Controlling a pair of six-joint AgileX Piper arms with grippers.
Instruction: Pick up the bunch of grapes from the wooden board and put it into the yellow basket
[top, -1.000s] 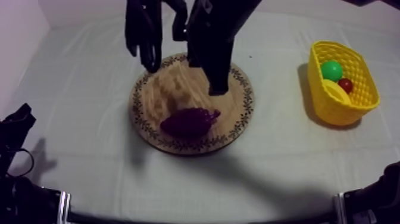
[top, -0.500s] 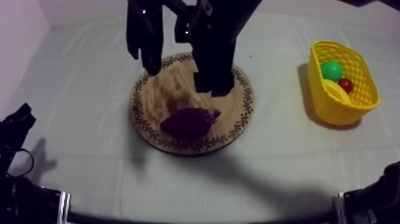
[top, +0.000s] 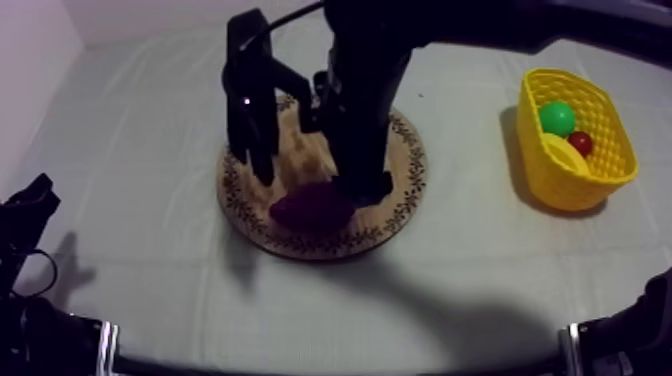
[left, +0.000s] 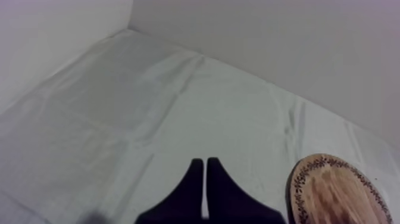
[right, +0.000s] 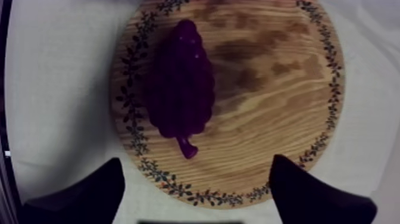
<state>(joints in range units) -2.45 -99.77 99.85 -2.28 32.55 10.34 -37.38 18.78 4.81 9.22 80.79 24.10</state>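
1. Well, low at the table's left edge sits my left gripper (top: 28, 205). Its fingers (left: 193, 184) are pressed together in a narrow wedge with nothing between them, over bare cloth well to the left of the wooden board (left: 333, 190).
2. The board lies mid-table. The bunch of grapes (top: 312, 208) rests on its near part, inside the patterned rim.
3. The right gripper (top: 315, 183) hangs over the grapes with its fingers (right: 89, 190) spread wide apart — one to each side of the bunch, gripping nothing.
4. Well apart, at the right, stands the yellow basket (top: 560, 185) — a green fruit (top: 557, 118) and a small red fruit (top: 580, 142) lie inside.
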